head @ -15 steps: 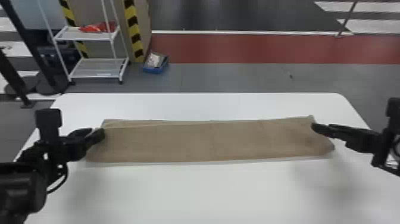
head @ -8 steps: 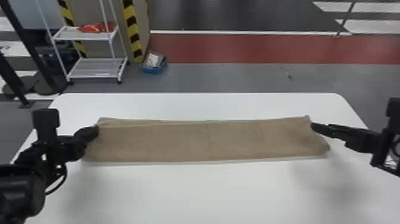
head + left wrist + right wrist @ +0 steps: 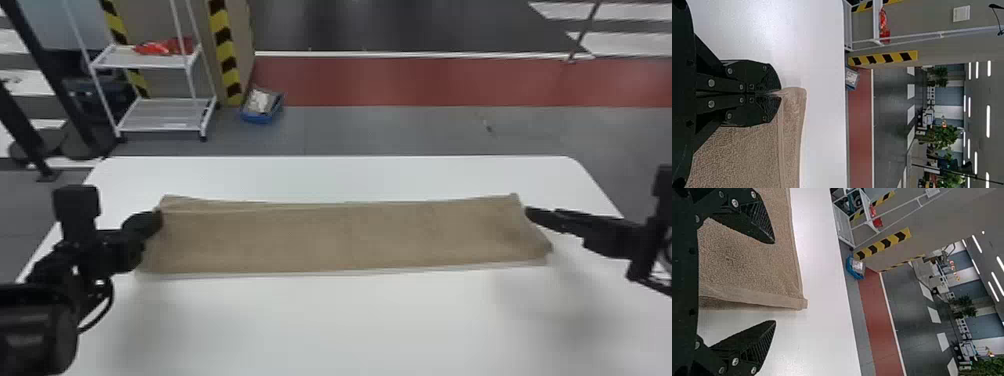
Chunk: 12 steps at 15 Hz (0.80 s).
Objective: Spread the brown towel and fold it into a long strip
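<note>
while left tool (image 3: 159,219) pinches the towel (image 3: 350,240) — right tool (image 3: 530,214) gapes.

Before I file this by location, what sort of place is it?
Likely an industrial or lab hall: beyond the white table are an open rack, yellow-and-black hazard stripes and a red floor lane.

At the head view's clock centre we are seeing the brown towel (image 3: 345,237), its cloth looking matt and rough. Beneath it, the table (image 3: 350,325) is looking smooth, faintly glossy. At nine and three o'clock, the left gripper (image 3: 158,219) and right gripper (image 3: 529,213) are looking matt. In the right wrist view we are noticing ribbed fingers (image 3: 760,219) and shiny metal screws (image 3: 735,203).
</note>
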Motion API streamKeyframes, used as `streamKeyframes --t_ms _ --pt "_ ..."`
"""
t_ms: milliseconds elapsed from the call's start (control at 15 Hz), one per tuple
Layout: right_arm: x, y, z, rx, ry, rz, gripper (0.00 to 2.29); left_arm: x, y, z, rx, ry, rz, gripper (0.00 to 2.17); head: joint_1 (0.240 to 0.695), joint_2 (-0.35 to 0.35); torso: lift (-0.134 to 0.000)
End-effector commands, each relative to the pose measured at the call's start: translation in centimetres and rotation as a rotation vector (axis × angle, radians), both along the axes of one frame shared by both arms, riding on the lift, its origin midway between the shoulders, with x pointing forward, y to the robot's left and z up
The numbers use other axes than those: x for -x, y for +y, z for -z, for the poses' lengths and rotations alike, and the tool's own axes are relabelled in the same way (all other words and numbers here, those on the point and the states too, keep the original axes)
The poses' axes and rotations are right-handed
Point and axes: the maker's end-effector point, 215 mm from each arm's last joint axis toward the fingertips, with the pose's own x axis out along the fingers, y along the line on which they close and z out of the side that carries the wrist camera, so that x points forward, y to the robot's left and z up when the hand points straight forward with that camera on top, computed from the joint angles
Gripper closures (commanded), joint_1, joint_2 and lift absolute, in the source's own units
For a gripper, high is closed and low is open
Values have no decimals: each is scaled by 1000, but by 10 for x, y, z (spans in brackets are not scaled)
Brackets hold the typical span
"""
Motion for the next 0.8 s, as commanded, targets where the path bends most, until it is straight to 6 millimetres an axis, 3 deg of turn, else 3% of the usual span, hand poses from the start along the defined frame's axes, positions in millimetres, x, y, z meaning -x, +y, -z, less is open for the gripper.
streamKeyframes --t_ms 0,267,733 --pt "1 0 2 0 3 0 188 -2 -1 -5 -10 -26 -1 1052 695 -3 -123" --pt "5 -7 5 -2 12 12 188 -4 -6 -9 -18 -48 10 1045 695 -7 -123" --pt "8 -11 5 -4 15 15 188 0 -9 3 -36 -38 5 920 695 -20 -123"
